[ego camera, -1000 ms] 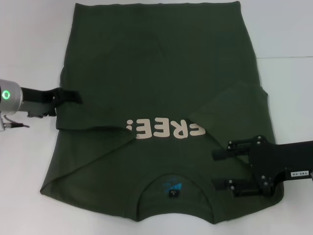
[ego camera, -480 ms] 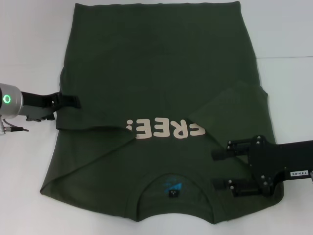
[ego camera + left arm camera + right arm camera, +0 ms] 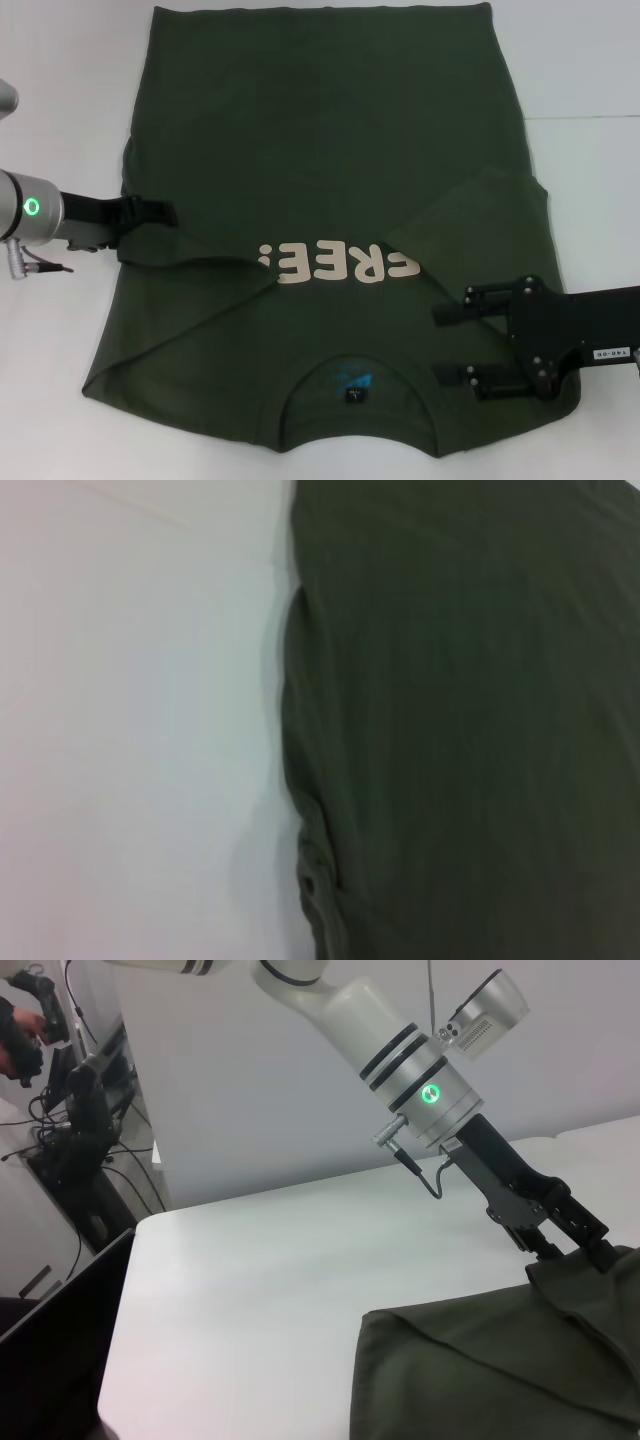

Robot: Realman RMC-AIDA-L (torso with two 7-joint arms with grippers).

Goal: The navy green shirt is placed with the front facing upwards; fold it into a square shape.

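Observation:
The navy green shirt [image 3: 320, 130] lies flat on the white table, front up. Its collar is nearest me and the cream lettering [image 3: 335, 263] reads upside down. Both sleeves are folded in over the chest. My left gripper [image 3: 160, 212] is at the shirt's left edge, level with the lettering. In the right wrist view the left gripper [image 3: 580, 1240] is open at a raised bit of that edge. The left wrist view shows only the shirt [image 3: 460, 720] edge against the table. My right gripper [image 3: 450, 345] is open over the shirt's right shoulder area, beside the collar, with nothing between its fingers.
White table [image 3: 60, 100] surrounds the shirt on the left, right and far sides. In the right wrist view, a dark panel [image 3: 50, 1330] and cabled equipment [image 3: 80, 1110] stand beyond the table's edge.
My left gripper drew back slightly, then slid rightward farther onto the shirt's left edge, and the fabric there shifted a little. The right arm has not moved.

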